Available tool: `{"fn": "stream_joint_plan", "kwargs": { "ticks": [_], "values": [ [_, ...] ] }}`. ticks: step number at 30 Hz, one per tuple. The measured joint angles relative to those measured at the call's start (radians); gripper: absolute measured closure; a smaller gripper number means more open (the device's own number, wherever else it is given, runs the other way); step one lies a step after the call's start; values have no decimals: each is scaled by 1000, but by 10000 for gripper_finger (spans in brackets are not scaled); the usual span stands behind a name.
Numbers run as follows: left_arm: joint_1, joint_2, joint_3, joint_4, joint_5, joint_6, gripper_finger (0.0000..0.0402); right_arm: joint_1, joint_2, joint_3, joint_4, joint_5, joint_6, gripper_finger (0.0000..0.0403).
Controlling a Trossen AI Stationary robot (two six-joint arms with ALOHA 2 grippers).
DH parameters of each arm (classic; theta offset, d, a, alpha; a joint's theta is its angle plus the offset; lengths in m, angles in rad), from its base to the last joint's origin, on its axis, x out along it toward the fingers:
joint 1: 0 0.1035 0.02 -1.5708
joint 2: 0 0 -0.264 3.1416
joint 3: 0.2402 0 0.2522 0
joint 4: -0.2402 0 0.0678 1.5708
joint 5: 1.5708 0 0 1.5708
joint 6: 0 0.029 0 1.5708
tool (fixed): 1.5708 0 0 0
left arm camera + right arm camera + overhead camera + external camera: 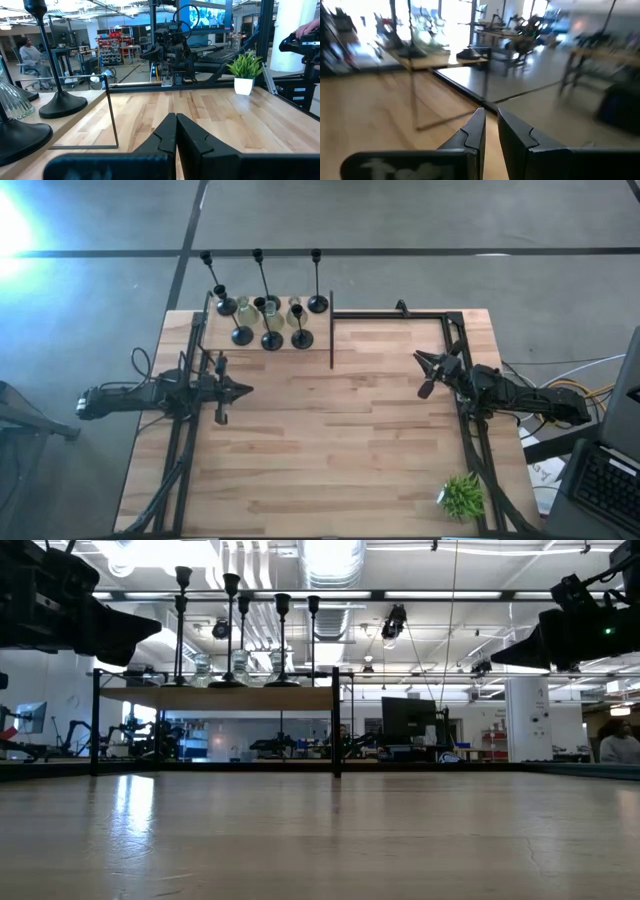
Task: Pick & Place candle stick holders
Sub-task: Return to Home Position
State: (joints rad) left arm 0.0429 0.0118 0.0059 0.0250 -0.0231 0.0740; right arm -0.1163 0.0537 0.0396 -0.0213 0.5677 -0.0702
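Where the holders (272, 340) stand: all on the shelf (322, 330), none on the counter (330, 450) below it.
Black holders (301, 338): six counted, all upright. Three tall ones sit toward the shelf's far edge and three shorter ones toward its near edge.
Glass holders (202, 667): three, pale and squat, on the shelf among the black bases. Whether neighbours touch cannot be told.
Shelf: raised board on a black frame, at the counter's far left corner.
Left gripper (246, 390): raised above the counter, just on the near side of the shelf, pointing toward the right arm. Jaws pressed together, empty.
Right gripper (419, 359): raised above the counter, well to the right of the shelf, pointing toward the left arm. Jaws drawn close with only a slit between them, empty.
Plant (463, 496): small, green, in a white pot, on the counter well apart from the shelf, at the diagonally opposite corner.
Person (29, 50): seated in the room beyond the shelf.
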Motion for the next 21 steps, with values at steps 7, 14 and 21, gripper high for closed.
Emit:
{"fn": "stream_joint_plan", "kwargs": {
  "ticks": [7, 14, 21],
  "values": [
    [0, 0, 0, 0, 0, 0, 388, 0, -14, -1, 1, -130, 113, 360],
    [0, 1, 0, 0, 0, 0, 388, -1, -54, -9, -9, -671, 16, 360],
    [0, 4, 0, 0, 0, 0, 388, -16, -54, -22, 12, -575, 139, 360]
  ]
}}
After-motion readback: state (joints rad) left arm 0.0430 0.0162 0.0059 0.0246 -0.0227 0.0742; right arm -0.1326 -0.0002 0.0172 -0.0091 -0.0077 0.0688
